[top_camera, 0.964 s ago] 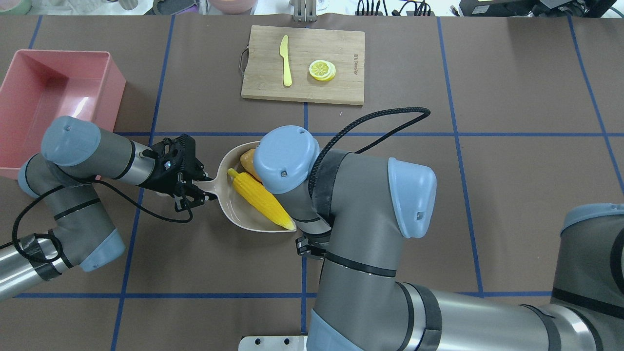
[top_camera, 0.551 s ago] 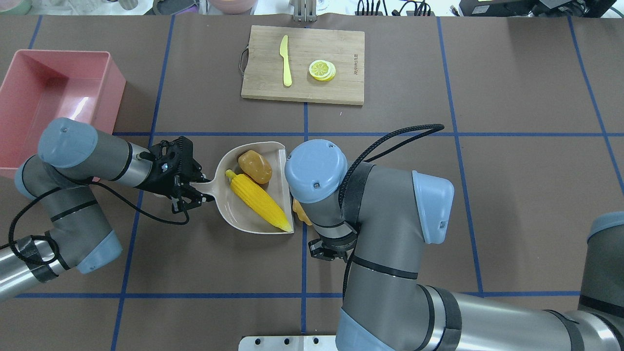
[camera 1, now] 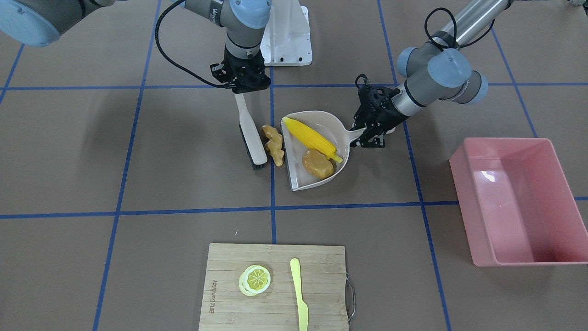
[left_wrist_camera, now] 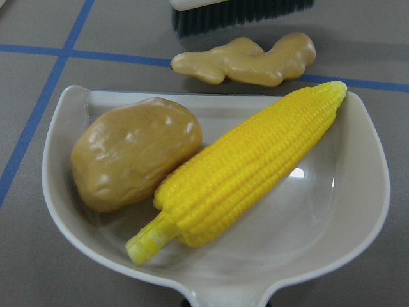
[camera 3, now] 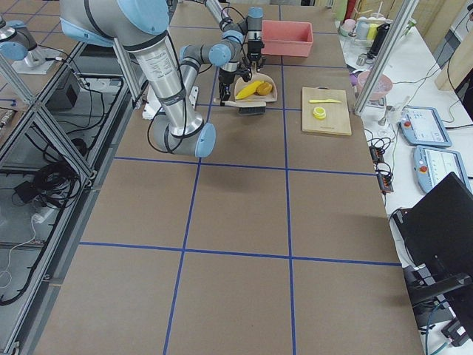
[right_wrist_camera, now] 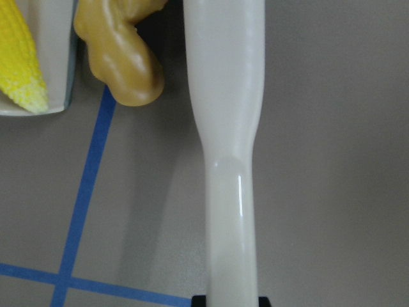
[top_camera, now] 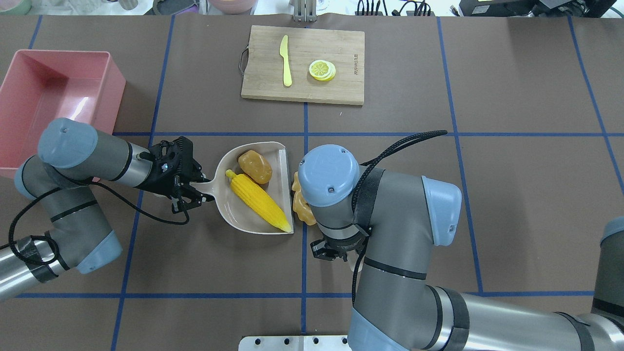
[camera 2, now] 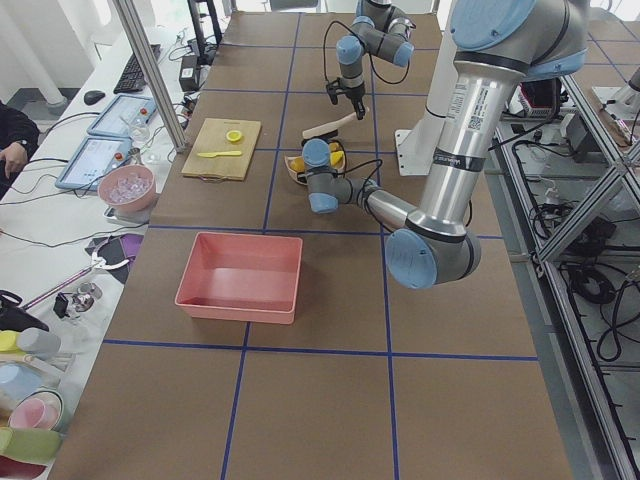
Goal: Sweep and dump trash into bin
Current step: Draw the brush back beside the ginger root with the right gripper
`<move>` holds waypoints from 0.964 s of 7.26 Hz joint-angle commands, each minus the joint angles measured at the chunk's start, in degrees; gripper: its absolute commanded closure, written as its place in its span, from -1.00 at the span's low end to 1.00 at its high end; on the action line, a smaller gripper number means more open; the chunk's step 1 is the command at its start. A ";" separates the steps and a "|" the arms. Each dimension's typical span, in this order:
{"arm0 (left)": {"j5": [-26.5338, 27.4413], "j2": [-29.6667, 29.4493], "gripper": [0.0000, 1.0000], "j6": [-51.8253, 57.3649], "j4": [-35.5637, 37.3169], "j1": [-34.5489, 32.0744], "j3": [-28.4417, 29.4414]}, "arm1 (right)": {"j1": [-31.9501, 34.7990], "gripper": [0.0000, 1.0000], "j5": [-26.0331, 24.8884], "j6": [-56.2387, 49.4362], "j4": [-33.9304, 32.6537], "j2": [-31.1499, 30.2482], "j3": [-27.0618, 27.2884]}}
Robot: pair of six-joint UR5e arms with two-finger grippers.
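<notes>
One stamp (camera 1: 212,298) on the board (camera 1: 321,280) is showing too small to read. The left gripper (camera 1: 367,135) is clamping the dustpan handle (camera 1: 356,134); the right gripper (camera 1: 241,89) is clamping the brush handle (camera 1: 243,112).

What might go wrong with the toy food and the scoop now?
The knobbly tan ginger root lies outside the pale beige dustpan, at its open edge; the pale-handled brush may nudge it sideways instead of in. The yellow corn cob reaches that open edge, so it might slide out when lifted.
</notes>
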 commanded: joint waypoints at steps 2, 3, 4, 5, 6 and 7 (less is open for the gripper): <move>0.01 0.07 0.47 0.00 0.08 0.00 0.00 | -0.05 1.00 0.42 0.51 6.93 -3.12 -0.37; 0.10 0.07 0.47 0.00 0.08 0.00 0.09 | -0.23 1.00 0.60 0.95 6.94 -2.25 -0.55; 0.10 -0.01 0.47 0.00 0.08 0.00 0.09 | -1.01 1.00 0.69 1.21 6.94 -1.45 -0.55; 0.10 -0.01 0.47 0.00 0.08 0.09 0.09 | -1.11 1.00 1.65 1.21 6.86 -0.84 -0.64; 0.10 -0.01 0.47 0.00 0.08 0.09 0.09 | -1.19 1.00 2.09 1.13 6.77 1.08 -1.77; 0.10 -0.01 0.47 0.00 0.08 0.00 0.09 | -1.72 1.00 2.45 1.13 6.77 1.71 -1.95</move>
